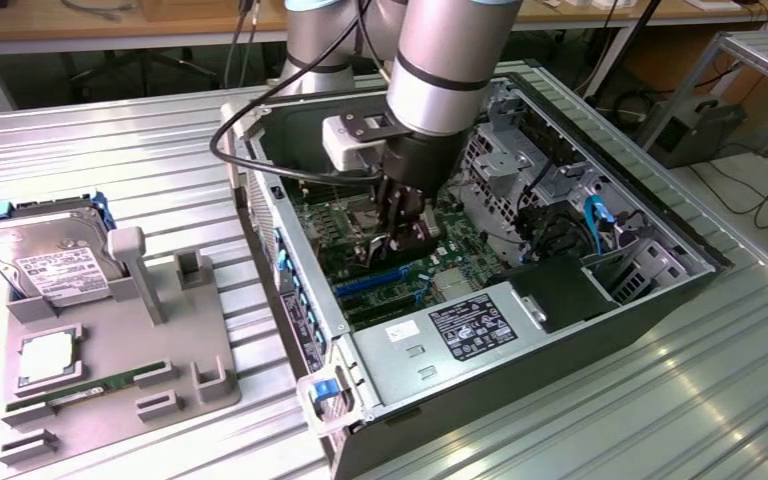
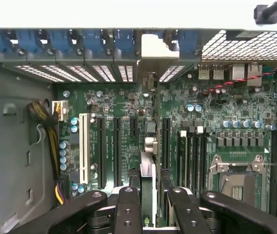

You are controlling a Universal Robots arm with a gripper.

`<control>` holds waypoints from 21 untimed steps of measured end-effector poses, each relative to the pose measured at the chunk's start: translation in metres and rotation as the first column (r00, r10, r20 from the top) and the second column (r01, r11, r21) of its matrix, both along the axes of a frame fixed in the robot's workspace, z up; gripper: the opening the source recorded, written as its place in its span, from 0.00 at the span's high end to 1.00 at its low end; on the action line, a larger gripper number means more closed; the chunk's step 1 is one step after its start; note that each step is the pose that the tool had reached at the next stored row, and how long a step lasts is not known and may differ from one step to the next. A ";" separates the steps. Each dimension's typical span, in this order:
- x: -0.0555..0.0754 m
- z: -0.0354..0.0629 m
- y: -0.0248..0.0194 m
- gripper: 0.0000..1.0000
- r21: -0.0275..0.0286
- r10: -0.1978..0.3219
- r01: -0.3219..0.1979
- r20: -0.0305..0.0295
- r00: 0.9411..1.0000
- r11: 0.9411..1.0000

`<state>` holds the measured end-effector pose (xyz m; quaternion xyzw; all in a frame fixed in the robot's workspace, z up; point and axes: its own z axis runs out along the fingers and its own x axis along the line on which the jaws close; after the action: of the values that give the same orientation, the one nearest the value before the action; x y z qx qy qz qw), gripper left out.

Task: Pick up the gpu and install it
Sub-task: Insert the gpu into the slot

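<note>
Reaching down into the open case (image 1: 651,235), the arm (image 1: 444,60) has its gripper (image 1: 408,232) low over the motherboard (image 1: 357,215). In the wrist view the gripper (image 2: 148,200) has its two black fingers (image 2: 128,207) clenched on the gpu (image 2: 148,170), which is seen edge-on as a thin upright card running away from the camera between the long black slots (image 2: 116,151). Its far end reaches a silvery bracket (image 2: 159,48) at the case's rear wall, in line with the row of blue clips (image 2: 85,41). The card's lower edge appears to sit at slot level, though whether it is fully seated I cannot tell. A white slot (image 2: 84,148) lies beside the black ones, and the empty CPU socket (image 2: 238,178) lies on the other side of the card.

In the exterior view the card is mostly hidden behind the fingers, just above the blue slots (image 1: 371,280). The power supply (image 1: 458,335) fills the near corner of the case. On the exterior view's left, a grey tray (image 1: 211,375) on the table (image 1: 91,160) holds a hard drive (image 1: 44,260) standing tilted, a CPU (image 1: 47,357) lying flat, and a memory stick (image 1: 84,388) near the front edge.
</note>
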<state>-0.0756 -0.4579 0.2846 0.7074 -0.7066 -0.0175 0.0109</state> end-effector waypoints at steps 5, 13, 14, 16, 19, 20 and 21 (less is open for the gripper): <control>-0.001 -0.0063 0.0000 0.74 0.000 -0.001 0.001 0.000 1.000 1.000; -0.003 -0.0151 0.0000 0.74 0.000 -0.001 0.001 0.000 1.000 1.000; -0.004 -0.0169 0.0000 0.74 0.000 -0.001 0.001 0.000 1.000 1.000; -0.004 -0.0191 0.0000 0.74 0.000 0.000 0.000 0.000 1.000 1.000; -0.005 -0.0228 0.0000 0.74 0.000 0.000 0.000 0.000 1.000 1.000; -0.005 -0.0237 0.0000 0.74 0.000 0.000 0.000 0.000 1.000 1.000; -0.005 -0.0245 0.0000 0.74 0.000 0.000 0.000 0.000 1.000 1.000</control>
<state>-0.0802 -0.4579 0.2601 0.7072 -0.7067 -0.0175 0.0108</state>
